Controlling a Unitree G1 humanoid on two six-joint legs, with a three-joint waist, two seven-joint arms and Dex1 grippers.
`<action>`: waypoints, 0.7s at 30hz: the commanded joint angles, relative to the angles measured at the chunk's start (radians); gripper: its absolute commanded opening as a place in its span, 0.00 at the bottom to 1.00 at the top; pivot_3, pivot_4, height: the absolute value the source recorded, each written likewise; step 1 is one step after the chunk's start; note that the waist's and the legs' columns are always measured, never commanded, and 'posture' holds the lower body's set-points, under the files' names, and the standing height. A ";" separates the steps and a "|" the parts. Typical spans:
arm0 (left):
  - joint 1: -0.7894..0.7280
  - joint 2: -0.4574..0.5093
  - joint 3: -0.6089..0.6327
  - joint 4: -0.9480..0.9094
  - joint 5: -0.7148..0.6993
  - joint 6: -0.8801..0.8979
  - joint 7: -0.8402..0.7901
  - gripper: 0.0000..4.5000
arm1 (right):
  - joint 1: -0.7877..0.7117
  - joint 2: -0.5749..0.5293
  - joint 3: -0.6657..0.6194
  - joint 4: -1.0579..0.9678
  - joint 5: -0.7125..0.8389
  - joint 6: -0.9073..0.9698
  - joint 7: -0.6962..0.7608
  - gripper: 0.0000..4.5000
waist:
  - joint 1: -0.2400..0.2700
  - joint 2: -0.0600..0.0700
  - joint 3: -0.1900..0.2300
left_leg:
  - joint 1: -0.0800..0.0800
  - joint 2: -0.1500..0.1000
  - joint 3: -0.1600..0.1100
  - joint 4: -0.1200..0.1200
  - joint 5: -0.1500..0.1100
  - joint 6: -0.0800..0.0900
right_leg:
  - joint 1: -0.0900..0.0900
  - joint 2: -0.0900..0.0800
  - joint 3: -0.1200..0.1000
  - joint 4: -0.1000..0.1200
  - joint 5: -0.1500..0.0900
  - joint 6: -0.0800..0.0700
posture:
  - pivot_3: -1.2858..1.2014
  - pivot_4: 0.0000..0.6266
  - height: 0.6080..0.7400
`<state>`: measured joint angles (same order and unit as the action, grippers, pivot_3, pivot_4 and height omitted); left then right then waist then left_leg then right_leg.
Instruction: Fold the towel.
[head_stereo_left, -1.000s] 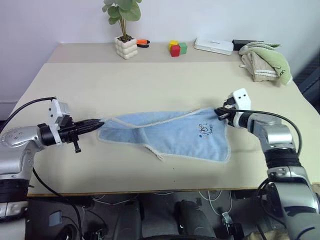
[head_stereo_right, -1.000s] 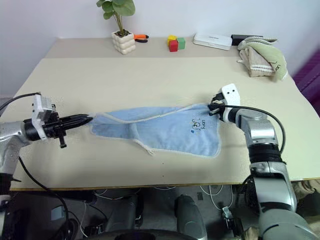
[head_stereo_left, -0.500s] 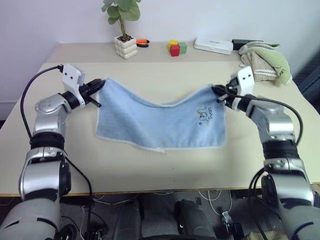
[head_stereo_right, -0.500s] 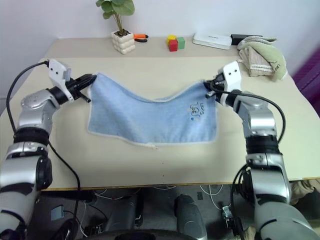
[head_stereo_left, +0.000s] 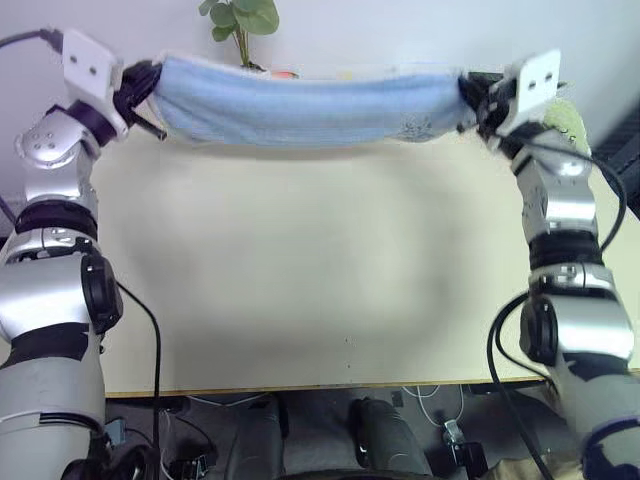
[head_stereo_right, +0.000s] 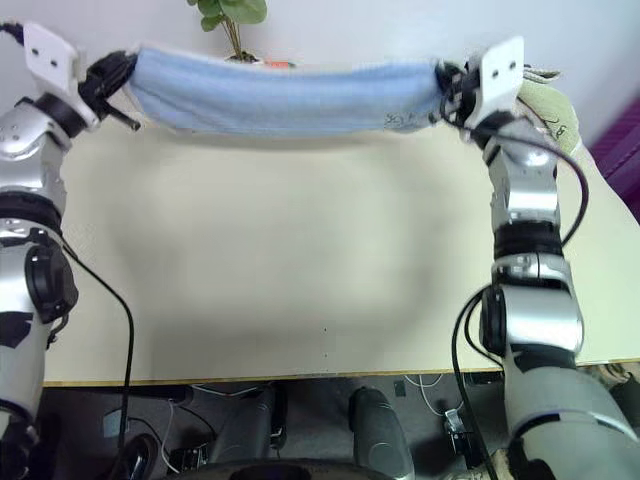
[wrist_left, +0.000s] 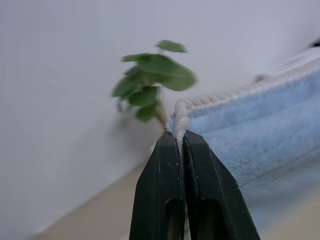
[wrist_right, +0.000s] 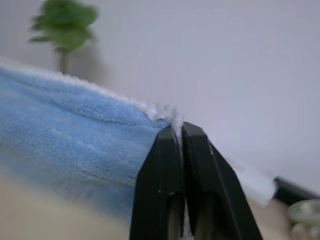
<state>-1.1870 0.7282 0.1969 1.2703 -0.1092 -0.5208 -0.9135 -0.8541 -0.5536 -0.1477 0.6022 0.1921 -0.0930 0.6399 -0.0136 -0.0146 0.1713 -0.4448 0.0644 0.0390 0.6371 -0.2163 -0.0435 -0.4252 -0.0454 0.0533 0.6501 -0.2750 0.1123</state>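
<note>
Towel (head_stereo_left: 305, 103) hangs stretched between both raised grippers, well above the bare table (head_stereo_left: 320, 260). Left wrist view: left gripper (wrist_left: 181, 137) pinches the whitish corner edging, plant (wrist_left: 150, 82) behind. Right wrist view: right gripper (wrist_right: 177, 131) clamps the opposite corner's edging.

The towel (head_stereo_left: 300, 105) is light blue with whitish edging and a small dark print near the right hand (head_stereo_left: 472, 100). The tabletop (head_stereo_left: 320, 270) is beige. The plant (head_stereo_left: 240, 18) beyond the towel is green.
</note>
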 joint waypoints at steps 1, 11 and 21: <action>0.082 0.015 0.035 -0.045 -0.062 -0.085 -0.218 0.00 | 0.147 -0.033 0.004 -0.244 0.040 0.066 0.066 0.00 | -0.001 0.001 0.000 | 0.000 0.000 0.000 0.000 0.000 -0.001 | 0.000 0.000 0.000 0.001 0.000 0.000 | 0.52 0.24 1.00; 0.422 0.039 0.119 -0.154 -0.218 -0.036 -0.590 0.00 | 0.522 -0.129 -0.042 -0.609 0.093 0.229 0.148 0.00 | 0.001 0.001 0.000 | 0.002 0.001 0.000 0.005 0.001 -0.002 | 0.000 0.001 0.001 0.008 0.000 0.000 | 0.52 0.24 1.00; 0.700 0.099 0.204 -0.383 -0.334 0.102 -0.626 0.00 | 0.756 -0.254 -0.164 -0.769 0.235 0.337 0.282 0.00 | 0.002 -0.001 -0.001 | 0.003 0.001 -0.002 0.010 0.001 -0.001 | 0.002 0.000 0.001 0.012 0.000 -0.001 | 0.52 0.24 1.00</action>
<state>-0.5130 0.7874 0.3510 0.9394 -0.4005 -0.4471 -1.5434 -0.1107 -0.7727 -0.2433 -0.1356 0.4002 0.2368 0.9105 -0.0114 -0.0151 0.1704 -0.4418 0.0654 0.0372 0.6470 -0.2153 -0.0450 -0.4230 -0.0450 0.0539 0.6619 -0.2752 0.1115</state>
